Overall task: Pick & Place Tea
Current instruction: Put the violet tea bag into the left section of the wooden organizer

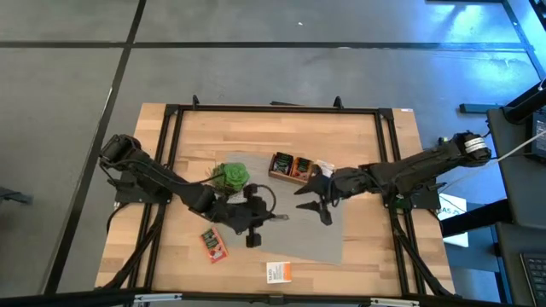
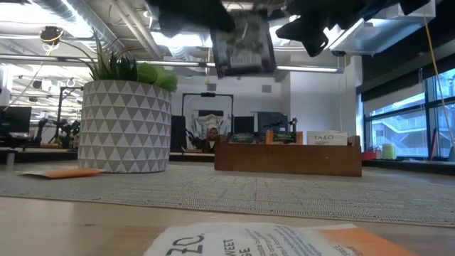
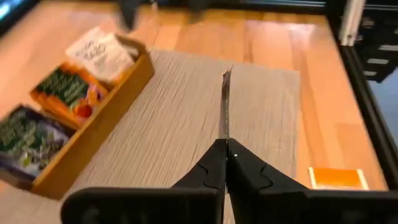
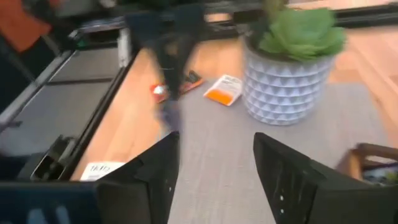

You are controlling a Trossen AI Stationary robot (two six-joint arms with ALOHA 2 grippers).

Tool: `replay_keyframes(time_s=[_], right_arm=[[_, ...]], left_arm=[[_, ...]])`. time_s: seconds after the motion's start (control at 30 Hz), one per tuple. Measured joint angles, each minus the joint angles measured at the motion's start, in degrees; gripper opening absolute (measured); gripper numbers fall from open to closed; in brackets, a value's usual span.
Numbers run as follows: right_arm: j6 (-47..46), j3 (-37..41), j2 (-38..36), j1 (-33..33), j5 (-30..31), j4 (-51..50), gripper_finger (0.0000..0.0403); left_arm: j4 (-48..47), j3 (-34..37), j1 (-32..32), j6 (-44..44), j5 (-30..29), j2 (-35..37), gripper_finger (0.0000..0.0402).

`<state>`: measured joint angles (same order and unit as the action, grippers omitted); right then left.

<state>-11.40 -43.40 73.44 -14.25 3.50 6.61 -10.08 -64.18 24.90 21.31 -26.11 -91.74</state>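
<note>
Left end effector (image 3: 225,163) pinches one tea bag (image 3: 224,106) aloft, right end effector (image 4: 214,165) gapes empty, box (image 3: 93,118) part-filled ahead, several bags left.

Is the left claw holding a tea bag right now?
Yes, the left gripper is shut on a thin tea sachet, seen edge-on above the grey mat.

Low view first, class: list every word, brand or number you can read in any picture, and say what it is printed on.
"TAZO": white sachet standing in the wooden box.
"ZO" and "WEET", cut off: near sachet on the table.
Print on the dark sachet held by the left gripper: too blurred.
Other sachets' print in the box: too blurred.
</note>
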Motion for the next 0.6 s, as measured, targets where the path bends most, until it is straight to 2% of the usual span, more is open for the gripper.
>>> replay_keyframes(time_s=[0.23, 0.4, 0.5, 0.6], right_arm=[[2.7, 0.0, 5.5, -3.7, -0.2, 5.3, 0.0205], [5.0, 0.0, 9.8, -4.4, 2.0, 10.4, 0.02], [5.5, 0.0, 10.7, -4.3, 5.8, 10.3, 0.0194], [4.8, 0.0, 10.9, -4.3, 6.2, 10.8, 0.0182]], left_arm=[[-0.5, 0.0, -2.9, 2.0, 5.6, -1.7, 0.0004], [-0.4, 0.0, -3.5, 2.1, 5.7, -1.8, 0.0005], [-0.3, 0.0, -3.5, 2.1, 5.7, -1.8, 0.0005], [-0.4, 0.0, -3.5, 2.7, 5.7, -1.8, 0.0005]])
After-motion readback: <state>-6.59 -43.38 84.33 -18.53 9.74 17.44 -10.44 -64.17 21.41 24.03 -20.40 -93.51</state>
